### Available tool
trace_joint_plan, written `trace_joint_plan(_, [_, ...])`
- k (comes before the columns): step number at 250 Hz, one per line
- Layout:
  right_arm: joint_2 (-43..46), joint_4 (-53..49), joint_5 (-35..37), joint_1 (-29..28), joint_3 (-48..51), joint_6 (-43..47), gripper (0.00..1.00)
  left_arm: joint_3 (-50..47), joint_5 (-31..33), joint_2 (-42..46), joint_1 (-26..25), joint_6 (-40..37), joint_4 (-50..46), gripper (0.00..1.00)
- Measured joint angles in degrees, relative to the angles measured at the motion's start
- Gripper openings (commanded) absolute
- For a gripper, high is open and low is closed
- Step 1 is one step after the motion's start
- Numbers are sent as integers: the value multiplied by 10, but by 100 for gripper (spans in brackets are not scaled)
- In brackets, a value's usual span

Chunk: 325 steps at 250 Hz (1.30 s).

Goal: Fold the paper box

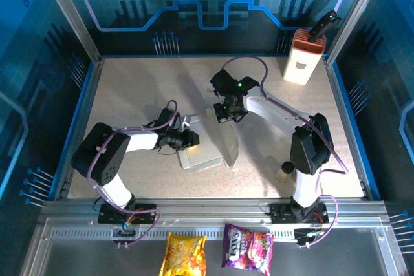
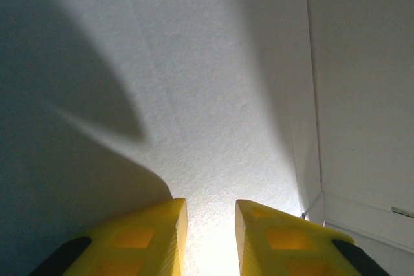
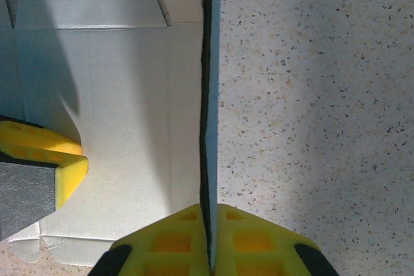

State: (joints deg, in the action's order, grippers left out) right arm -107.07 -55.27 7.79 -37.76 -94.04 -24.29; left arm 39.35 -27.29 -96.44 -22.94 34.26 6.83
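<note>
The left arm folds low and reaches toward 3 o'clock, the left end effector (image 2: pixel 211 210) slightly apart against the paper box (image 1: pixel 206 158), which lies mid-bench (image 1: pixel 129 95). Beyond, the right arm stretches toward 10 o'clock, the right end effector (image 3: pixel 208 211) pointing down, pinched together on the box's upright flap.

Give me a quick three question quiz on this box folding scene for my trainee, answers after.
1. True or false: the right gripper is shut on a panel of the pale grey-white thin cardboard box.
2. On the speckled table, the tall white-and-orange container stands at the: A) far right corner, B) near left corner, C) centre.
3. What lies beside the crinkled yellow snack bag near the arm bases?
Key: 1 true; 2 A; 3 a purple snack bag.
</note>
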Motion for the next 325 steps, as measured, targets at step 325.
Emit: trace_joint_plan(325, [6,37,-42,-1,26,336,10,44,70,182,41,-204,-13,51])
